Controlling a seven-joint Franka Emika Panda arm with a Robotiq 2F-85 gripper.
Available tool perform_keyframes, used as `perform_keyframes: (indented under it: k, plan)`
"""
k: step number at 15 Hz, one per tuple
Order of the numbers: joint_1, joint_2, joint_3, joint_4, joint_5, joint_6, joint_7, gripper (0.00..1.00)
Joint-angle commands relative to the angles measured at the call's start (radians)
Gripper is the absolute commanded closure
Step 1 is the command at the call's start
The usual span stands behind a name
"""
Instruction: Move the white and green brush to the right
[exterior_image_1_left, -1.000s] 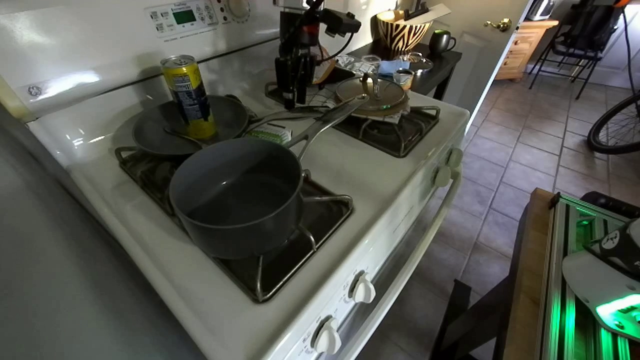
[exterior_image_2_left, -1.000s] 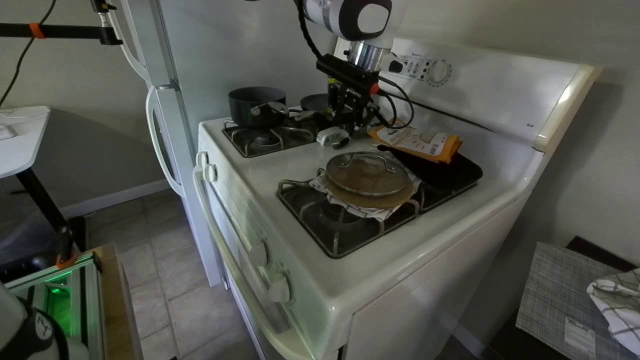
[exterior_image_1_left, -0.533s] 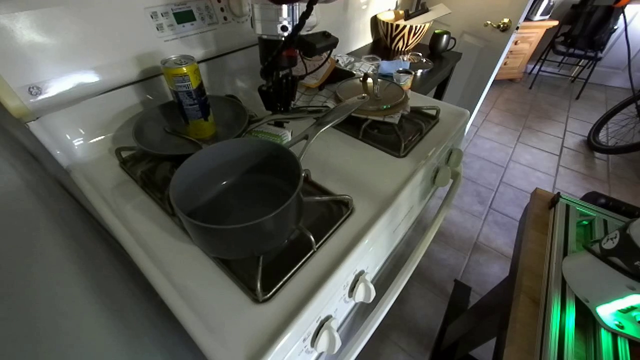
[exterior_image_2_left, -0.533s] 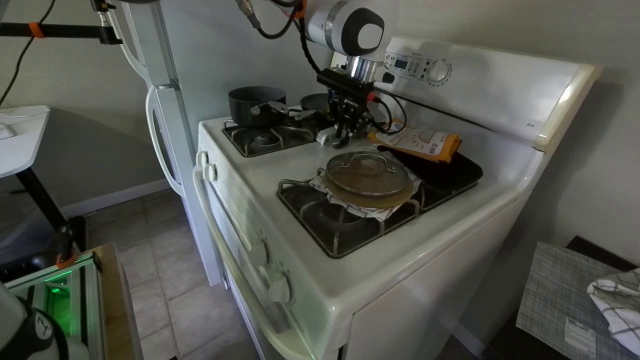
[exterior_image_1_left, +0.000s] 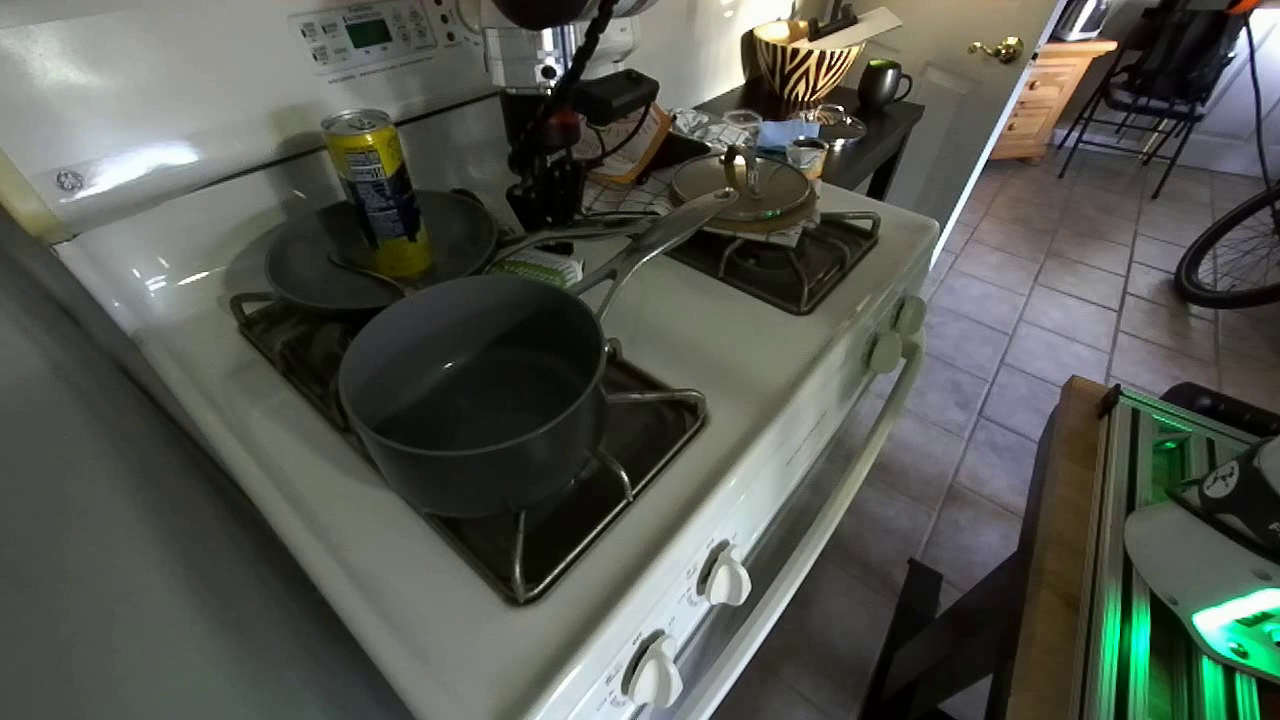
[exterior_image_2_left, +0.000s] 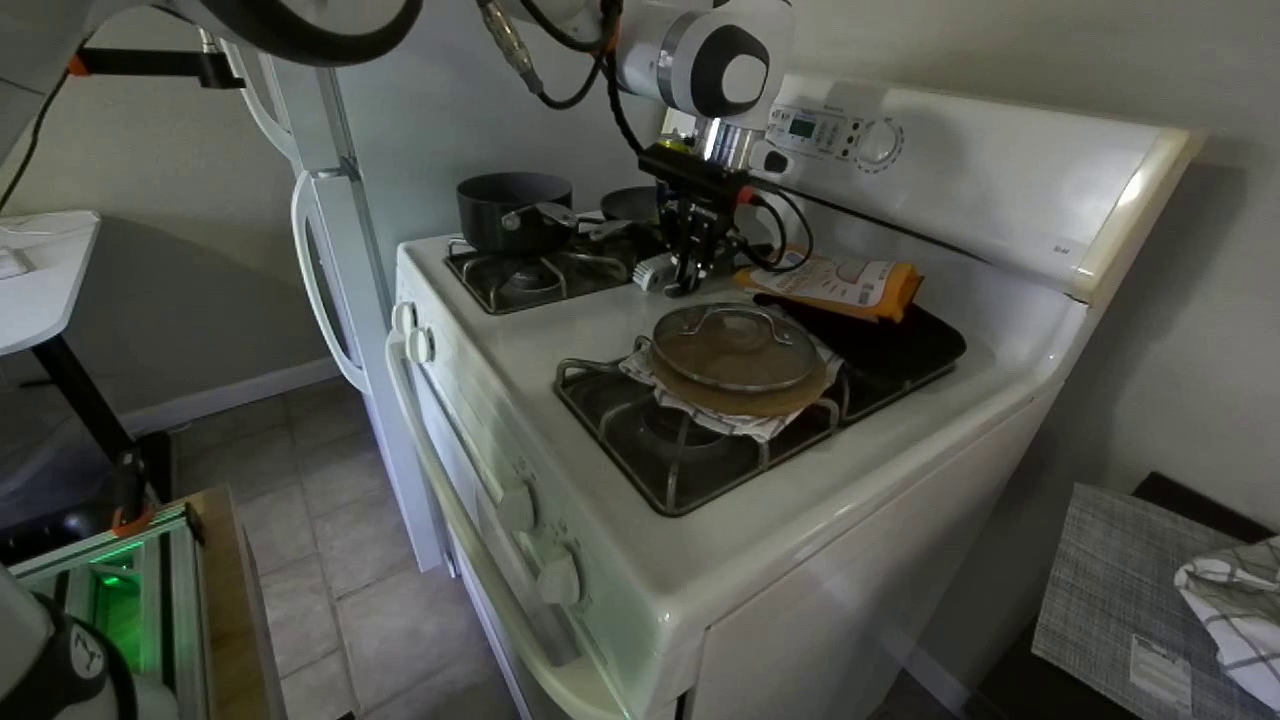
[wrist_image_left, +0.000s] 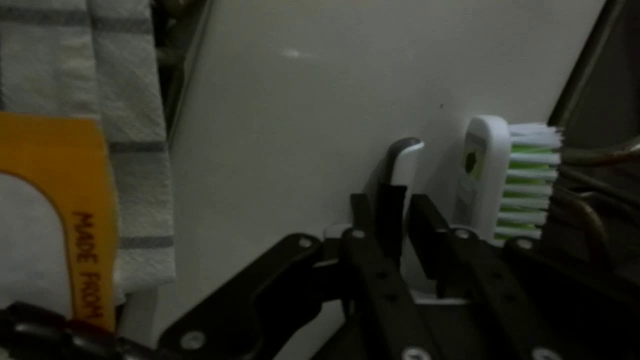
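The white and green brush (wrist_image_left: 487, 175) lies on the white stovetop between the burner grates. Its green and white bristles face right in the wrist view, and its dark and white handle (wrist_image_left: 402, 162) stands beside the head. In an exterior view it shows behind the pot (exterior_image_1_left: 540, 263); in an exterior view its bristle end (exterior_image_2_left: 650, 272) shows beside the fingers. My gripper (wrist_image_left: 390, 200) straddles the handle, partly closed, with a narrow gap on the handle's right. The lower part of the handle is hidden by the fingers. The gripper also shows in both exterior views (exterior_image_1_left: 545, 205) (exterior_image_2_left: 685, 275).
A grey pot (exterior_image_1_left: 480, 400) and a frying pan (exterior_image_1_left: 310, 250) holding a yellow can (exterior_image_1_left: 375, 195) stand close by. A lidded pan (exterior_image_2_left: 735, 350) sits on a cloth. An orange packet (exterior_image_2_left: 830, 285) lies on a black pan (exterior_image_2_left: 880, 350).
My gripper has moved toward the pot side and settled lower around the brush handle. Its fingers look closer together than a second ago. The brush has not visibly moved.
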Motion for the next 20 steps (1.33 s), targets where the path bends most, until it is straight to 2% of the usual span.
perform_keyframes:
  k: [1, 3, 4, 10, 15, 17, 20]
  plan:
    - [0.004, 0.071, -0.004, 0.097, -0.031, -0.082, 0.027, 0.9]
    - [0.005, 0.089, -0.004, 0.131, -0.034, -0.111, 0.028, 0.82]
    - [0.003, 0.087, -0.001, 0.135, -0.031, -0.12, 0.022, 0.95]
    - [0.013, -0.044, -0.003, 0.046, -0.075, -0.162, -0.015, 0.95]
    - [0.005, -0.16, 0.005, -0.019, -0.102, -0.304, -0.043, 0.95]
    - [0.004, -0.211, -0.027, -0.066, -0.115, -0.265, 0.02, 0.95]
    - [-0.042, -0.249, -0.055, -0.09, -0.093, -0.176, 0.103, 0.95]
